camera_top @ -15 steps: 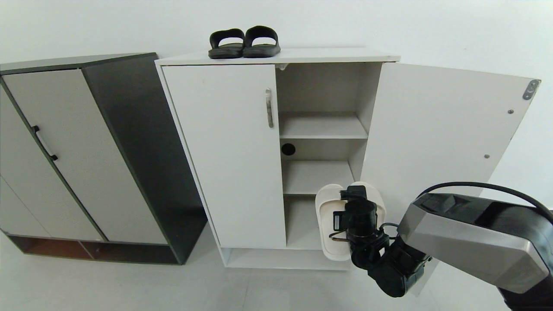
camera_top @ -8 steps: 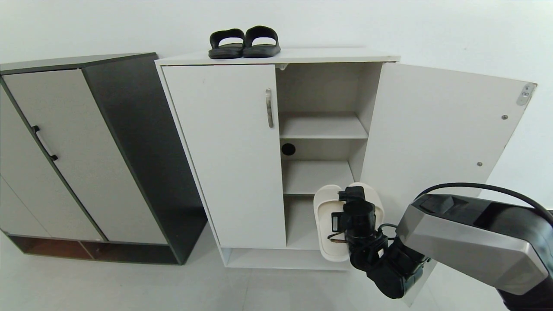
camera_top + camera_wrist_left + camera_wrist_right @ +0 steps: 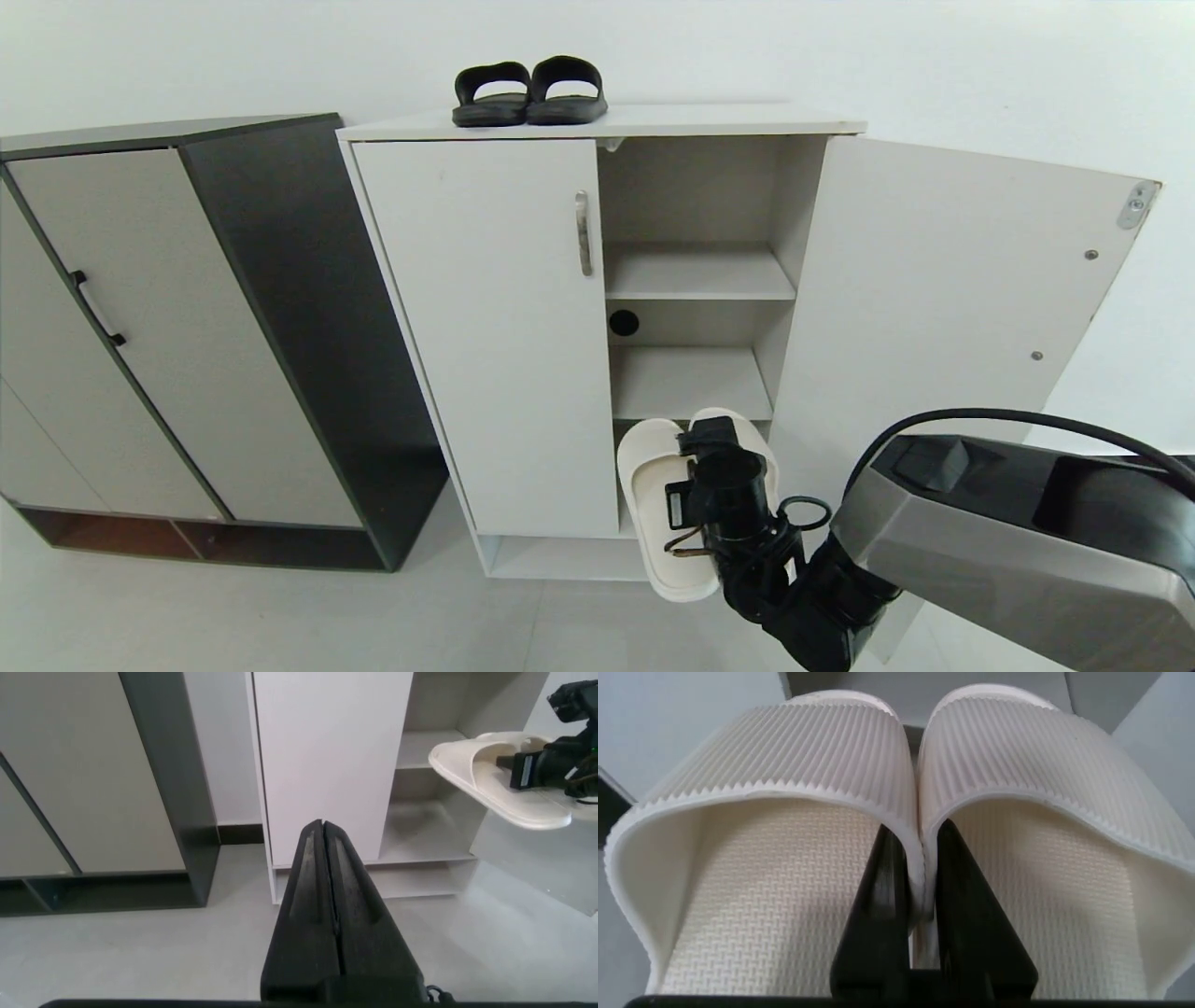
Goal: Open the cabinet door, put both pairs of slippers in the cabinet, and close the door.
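We hold the white slippers (image 3: pixel 653 485) in the right gripper (image 3: pixel 708 441), its fingers clamped on the pair's touching inner walls, in front of the cabinet's (image 3: pixel 485 327) bottom compartment. The right door (image 3: pixel 934 280) stands open. The left gripper (image 3: pixel 322 831) hangs low before the cabinet, fingers pressed together, holding nothing. The black slippers (image 3: pixel 529 91) rest on the cabinet top.

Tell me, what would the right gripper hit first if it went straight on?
Probably the open lower compartment of the white cabinet; the white slippers in the right gripper would get there first.
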Controlling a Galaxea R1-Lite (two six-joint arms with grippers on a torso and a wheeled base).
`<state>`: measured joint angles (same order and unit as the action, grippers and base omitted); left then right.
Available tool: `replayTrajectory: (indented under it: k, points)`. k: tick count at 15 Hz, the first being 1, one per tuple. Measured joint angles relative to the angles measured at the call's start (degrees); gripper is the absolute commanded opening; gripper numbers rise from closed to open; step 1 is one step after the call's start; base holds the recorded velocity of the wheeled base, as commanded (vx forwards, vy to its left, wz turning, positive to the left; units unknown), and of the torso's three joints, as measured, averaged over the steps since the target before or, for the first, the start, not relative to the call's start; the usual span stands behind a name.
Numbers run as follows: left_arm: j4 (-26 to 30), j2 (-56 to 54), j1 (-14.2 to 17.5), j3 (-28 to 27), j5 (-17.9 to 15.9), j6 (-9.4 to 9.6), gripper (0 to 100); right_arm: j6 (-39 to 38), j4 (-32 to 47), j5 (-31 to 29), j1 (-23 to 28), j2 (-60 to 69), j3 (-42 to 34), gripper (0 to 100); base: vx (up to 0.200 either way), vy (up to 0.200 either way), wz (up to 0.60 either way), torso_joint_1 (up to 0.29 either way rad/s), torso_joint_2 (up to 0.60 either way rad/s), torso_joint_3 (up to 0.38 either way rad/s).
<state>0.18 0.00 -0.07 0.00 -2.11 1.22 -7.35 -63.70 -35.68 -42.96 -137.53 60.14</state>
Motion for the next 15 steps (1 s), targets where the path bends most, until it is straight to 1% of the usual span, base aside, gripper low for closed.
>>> replayTrajectory:
  k: [3, 6, 13, 15]
  points:
    - [-0.02, 0.00, 0.00, 0.00, 0.00, 0.00, 0, -1.07, 0.17, -0.22, -0.10, -0.74, 0.52, 0, 0.000, 0.000, 0.00, 0.000, 0.00, 0.000]
    - [0.00, 0.00, 0.00, 0.00, -0.07, 0.28, 0, -1.12, 0.12, -0.45, -0.04, -0.95, 0.66, 0, 0.000, 0.000, 0.00, 0.000, 0.00, 0.000]
    - [0.00, 0.00, -0.02, 0.00, -0.07, 0.23, 0, -0.66, -0.10, -1.43, -0.04, -1.44, 1.13, 0, 0.000, 0.000, 0.00, 0.000, 0.00, 0.000]
    - [0.00, 0.00, 0.00, 0.00, -0.10, 0.26, 0, -0.55, -1.28, -2.74, -0.09, -1.41, 1.24, 0, 0.000, 0.000, 0.00, 0.000, 0.00, -0.146]
